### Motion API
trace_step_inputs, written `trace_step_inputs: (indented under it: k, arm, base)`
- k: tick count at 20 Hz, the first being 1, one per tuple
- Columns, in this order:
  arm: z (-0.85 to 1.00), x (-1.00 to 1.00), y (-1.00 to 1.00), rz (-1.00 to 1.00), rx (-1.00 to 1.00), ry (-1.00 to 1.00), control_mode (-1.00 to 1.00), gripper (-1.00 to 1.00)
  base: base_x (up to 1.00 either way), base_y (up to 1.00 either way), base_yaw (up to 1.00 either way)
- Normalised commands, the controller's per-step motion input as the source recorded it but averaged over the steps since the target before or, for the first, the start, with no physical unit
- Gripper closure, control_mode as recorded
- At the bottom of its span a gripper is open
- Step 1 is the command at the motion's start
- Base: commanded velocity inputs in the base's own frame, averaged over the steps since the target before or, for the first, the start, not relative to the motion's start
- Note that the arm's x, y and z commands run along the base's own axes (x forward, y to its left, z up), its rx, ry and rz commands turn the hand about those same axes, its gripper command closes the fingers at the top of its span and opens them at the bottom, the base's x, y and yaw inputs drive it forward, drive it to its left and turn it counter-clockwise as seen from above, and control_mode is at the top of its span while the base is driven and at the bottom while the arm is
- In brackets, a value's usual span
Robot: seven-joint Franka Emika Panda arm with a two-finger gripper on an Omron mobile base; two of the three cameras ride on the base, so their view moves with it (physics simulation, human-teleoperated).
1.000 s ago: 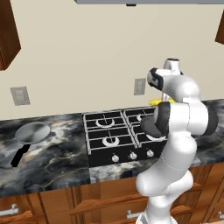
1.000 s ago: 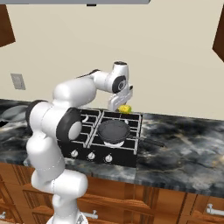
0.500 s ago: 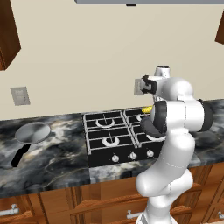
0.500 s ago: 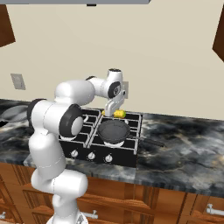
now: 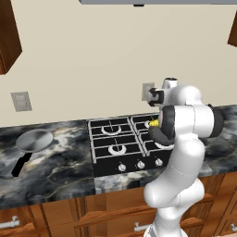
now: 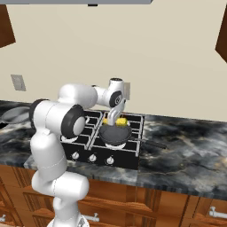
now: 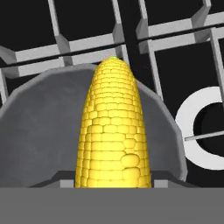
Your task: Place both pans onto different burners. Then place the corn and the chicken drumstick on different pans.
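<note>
While the gripper (image 6: 116, 119) holds the corn (image 7: 113, 131) between half-closed jaws above the dark pan (image 6: 115, 133) on the cooktop's (image 5: 111, 157) front right burner, the silver pan (image 5: 34, 140) sits on the counter's (image 5: 60, 169) left end, unplaced; drumstick pending.

The arm has swung: in the left base view its wrist went from the right edge of the cooktop toward frame centre, and in the right base view the end effector (image 6: 116, 119) dropped from above the stove to just over the dark pan (image 6: 115, 133) at middle frame. The corn (image 6: 120, 121) came down with it and now hangs close above that pan, still clamped
</note>
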Motion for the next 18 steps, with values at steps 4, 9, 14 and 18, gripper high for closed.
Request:
trace_step_inputs:
  k: [4,9,14,18]
  arm:
    - [-0.28,0.02,0.0,0.08,0.0,0.01,-1.0,1.0]
    - [-0.17,0.07,0.0,0.08,0.0,0.02,-1.0,1.0]
    - [-0.02,0.0,-0.01,0.08,0.0,0.03,-1.0,1.0]
    - [0.0,-0.4,0.0,0.06,0.0,0.01,-1.0,1.0]
  base:
    - [0.0,0.0,0.0]
    - [0.0,0.0,0.0]
    - [0.0,0.0,0.0]
    - [0.0,0.0,0.0]
